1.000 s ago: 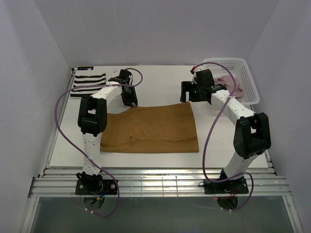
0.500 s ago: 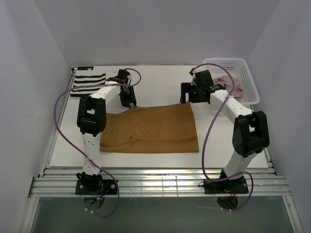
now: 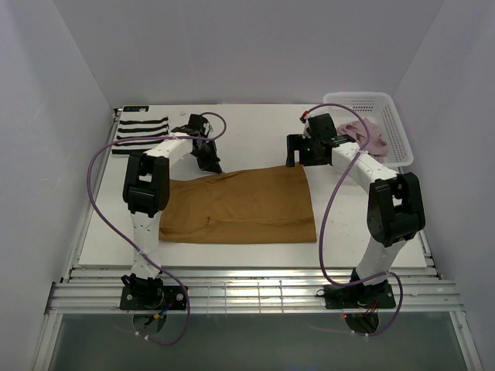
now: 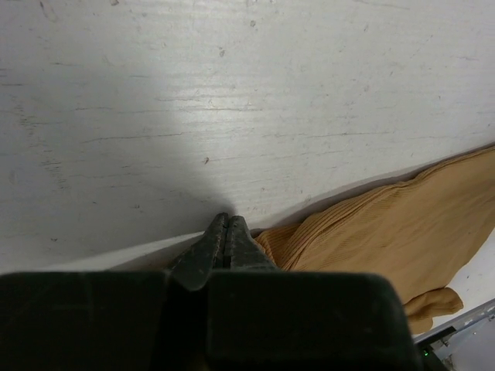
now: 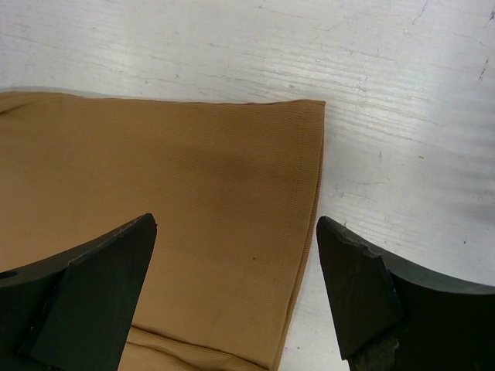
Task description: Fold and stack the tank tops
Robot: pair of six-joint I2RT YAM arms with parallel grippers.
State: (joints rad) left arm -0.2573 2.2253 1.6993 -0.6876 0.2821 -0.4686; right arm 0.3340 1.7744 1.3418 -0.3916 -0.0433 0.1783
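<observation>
The tan-brown tank top [image 3: 240,205] lies spread flat mid-table. My left gripper [image 3: 210,164] is at its far edge, left of the middle, jaws shut [image 4: 226,220], with gathered tan cloth [image 4: 371,224] bunched tight against the right finger and drawn in under it. My right gripper [image 3: 298,156] hovers open [image 5: 236,255] over the tan top's far right corner [image 5: 255,170], one finger over the cloth and the other over bare table. The striped tank top [image 3: 141,131] lies folded at the back left. The pink tank top [image 3: 363,133] lies in the basket.
The white mesh basket [image 3: 390,116] stands at the back right, close behind my right arm. White walls close in the table on three sides. Purple cables loop off both arms. Bare white tabletop [image 4: 232,93] lies beyond the tan top.
The left jaws have closed at the tan top's far edge, left of the middle. The right gripper has lowered slightly and stays open.
</observation>
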